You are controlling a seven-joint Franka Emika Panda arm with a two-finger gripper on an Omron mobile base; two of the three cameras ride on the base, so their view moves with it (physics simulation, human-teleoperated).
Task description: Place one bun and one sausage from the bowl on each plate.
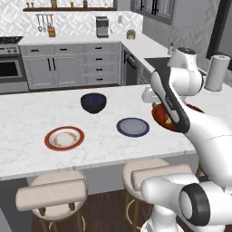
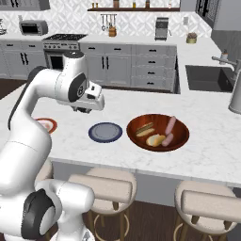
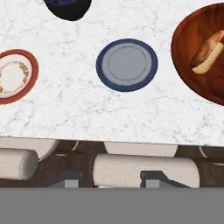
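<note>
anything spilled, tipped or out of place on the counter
Nothing stands out. Both plates, the slate-blue plate and the orange-rimmed plate, lie flat and bare; the buns and sausages sit inside the reddish-brown bowl; the dark bowl stands upright.

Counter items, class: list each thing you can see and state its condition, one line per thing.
Reddish-brown bowl: holds two buns and two sausages.
Slate-blue plate: empty.
White plate with orange-red rim: empty.
Dark blue-black bowl: upright, contents unclear.
Tool: empty, above the counter edge.

No legible text or labels.
</note>
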